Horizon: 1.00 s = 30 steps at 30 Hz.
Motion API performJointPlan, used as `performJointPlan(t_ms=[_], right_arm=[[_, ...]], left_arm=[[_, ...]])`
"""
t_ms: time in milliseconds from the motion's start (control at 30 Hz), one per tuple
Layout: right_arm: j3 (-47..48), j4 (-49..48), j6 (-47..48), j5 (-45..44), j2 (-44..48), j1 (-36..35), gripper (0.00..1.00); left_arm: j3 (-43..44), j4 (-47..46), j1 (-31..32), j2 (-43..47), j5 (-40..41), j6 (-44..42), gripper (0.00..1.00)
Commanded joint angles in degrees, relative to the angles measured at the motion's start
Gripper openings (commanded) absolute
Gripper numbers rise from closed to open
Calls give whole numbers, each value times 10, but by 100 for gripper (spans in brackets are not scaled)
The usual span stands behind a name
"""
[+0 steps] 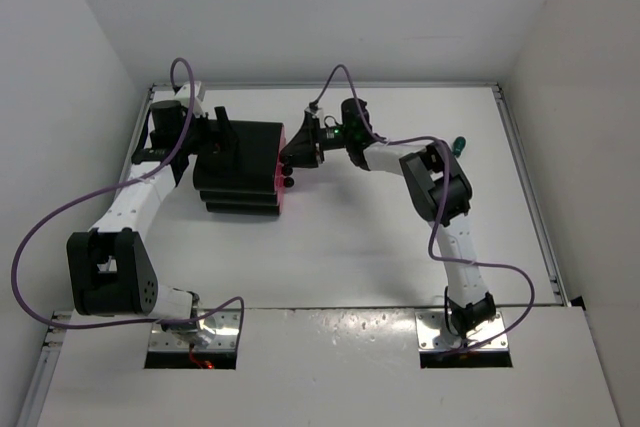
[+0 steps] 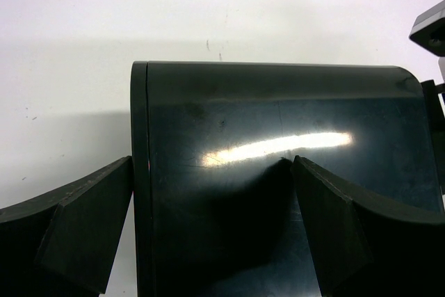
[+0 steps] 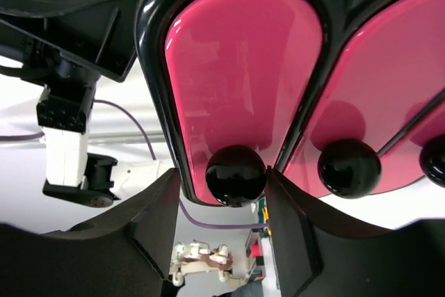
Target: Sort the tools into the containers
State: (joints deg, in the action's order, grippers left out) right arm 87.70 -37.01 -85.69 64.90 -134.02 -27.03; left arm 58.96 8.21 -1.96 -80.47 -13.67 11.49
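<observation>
The black cabinet (image 1: 238, 175) stands at the back left, its pink drawer fronts (image 1: 279, 162) facing right. My left gripper (image 1: 222, 142) is open over its rear: in the left wrist view (image 2: 212, 161) one finger hangs past the cabinet's edge and the other lies on its glossy top (image 2: 278, 116). My right gripper (image 1: 297, 154) is half open and closing at the drawer fronts. In the right wrist view it (image 3: 224, 177) straddles the black knob (image 3: 236, 175) of one pink drawer (image 3: 243, 67), with a gap on the left side. The neighbouring drawer (image 3: 389, 81) is shut. A small green-tipped object (image 1: 458, 144), perhaps a tool, lies far right.
White walls enclose the table at the back and both sides. A raised rail (image 1: 525, 197) runs along the right side. The left arm's purple cable (image 1: 60, 212) loops out to the left. The arm bases (image 1: 465, 322) sit at the near edge.
</observation>
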Motion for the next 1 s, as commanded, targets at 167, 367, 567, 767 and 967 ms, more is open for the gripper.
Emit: performJointPlan(t_ms=[167, 367, 567, 767, 967], right_arm=[[15, -23, 3, 0, 4, -8, 25], [-33, -43, 3, 0, 33, 6, 13], [-91, -60, 3, 5, 72, 32, 13], [-151, -65, 19, 12, 102, 63, 13], [-162, -65, 19, 17, 108, 85, 13]], left_arm=[[-42, 130, 0, -24, 29, -30, 100], [-47, 130, 0, -19, 29, -30, 100], [-47, 130, 0, -19, 29, -30, 100], [-47, 124, 0, -19, 29, -30, 100], [-47, 124, 0, -19, 29, -30, 100]])
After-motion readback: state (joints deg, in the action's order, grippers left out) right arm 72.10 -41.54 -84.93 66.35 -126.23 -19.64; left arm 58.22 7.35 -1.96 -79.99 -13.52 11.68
